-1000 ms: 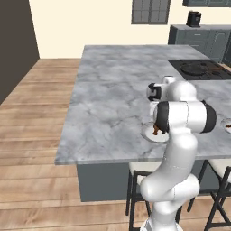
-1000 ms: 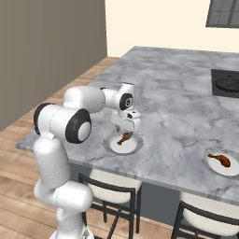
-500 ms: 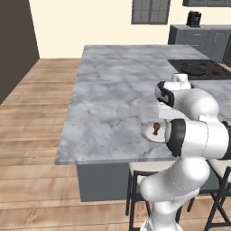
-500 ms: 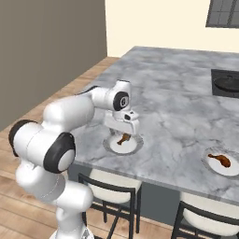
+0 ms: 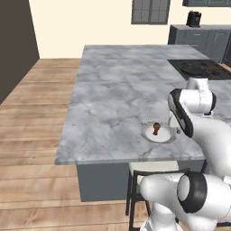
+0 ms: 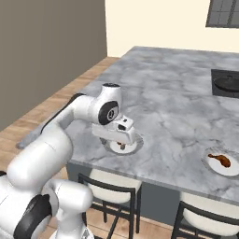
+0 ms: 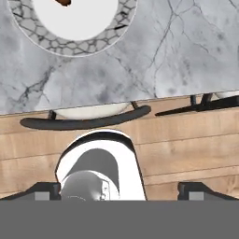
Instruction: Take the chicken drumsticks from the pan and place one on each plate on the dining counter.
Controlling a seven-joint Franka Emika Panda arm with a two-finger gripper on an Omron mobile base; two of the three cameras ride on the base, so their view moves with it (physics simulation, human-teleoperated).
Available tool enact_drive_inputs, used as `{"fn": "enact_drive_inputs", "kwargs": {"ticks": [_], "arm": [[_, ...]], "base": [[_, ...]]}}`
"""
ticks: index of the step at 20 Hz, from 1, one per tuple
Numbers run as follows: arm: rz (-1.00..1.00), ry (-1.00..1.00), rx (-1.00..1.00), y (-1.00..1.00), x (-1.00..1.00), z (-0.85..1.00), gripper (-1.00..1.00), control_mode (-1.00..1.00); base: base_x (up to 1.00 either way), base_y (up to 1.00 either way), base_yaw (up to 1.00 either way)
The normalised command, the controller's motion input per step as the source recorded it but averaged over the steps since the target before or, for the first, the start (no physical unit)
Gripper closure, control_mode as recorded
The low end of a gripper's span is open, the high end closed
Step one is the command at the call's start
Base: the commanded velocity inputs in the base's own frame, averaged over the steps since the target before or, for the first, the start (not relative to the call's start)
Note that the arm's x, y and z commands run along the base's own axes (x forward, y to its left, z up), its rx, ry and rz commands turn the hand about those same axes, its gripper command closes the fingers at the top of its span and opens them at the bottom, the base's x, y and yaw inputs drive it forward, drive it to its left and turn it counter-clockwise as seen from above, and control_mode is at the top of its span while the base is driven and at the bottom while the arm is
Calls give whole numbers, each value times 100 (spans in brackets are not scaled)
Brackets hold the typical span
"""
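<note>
Both drumsticks are plated now; one sits on the near plate [image 5: 158, 132] at the front edge of the dining counter [image 5: 117, 94], the other drumstick [image 6: 220, 160] lies on the second plate [image 6: 222, 164] further along the same edge, seen in the right base view; the plates sit well apart.

What's changed over the last sec: the arm has swung away from the near plate; earlier its hand hung right over that plate, now the wrist has pulled back toward the robot's side and the near drumstick [image 5: 156, 128] stands fully in the clear in the left base view, thick meaty end up by the look of it; the plate itself hasn't shifted.

Gripper [image 7: 119, 189]: jaws spread as wide as they go, nothing between them; in the hand view the two tips sit at the far corners w/ only floor and a stool back beyond; the plate rim [image 7: 93, 39] shows at the top of that view, so the hand is off to one side of it, not above.

The pan [image 5: 198, 67] sits far back on the stovetop, looks empty from here but too small to be sure.

Judgement: release done, arm retreating; w/ one piece per plate the task looks complete, nothing left to fetch.
</note>
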Motion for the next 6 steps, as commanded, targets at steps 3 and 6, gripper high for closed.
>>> {"fn": "enact_drive_inputs", "kwargs": {"ticks": [3,6], "arm": [[19,-7,0,17,-88,30,-100,-100],[19,0,0,24,-71,26,-100,-100]], "base": [[0,0,0],[0,0,0]]}}
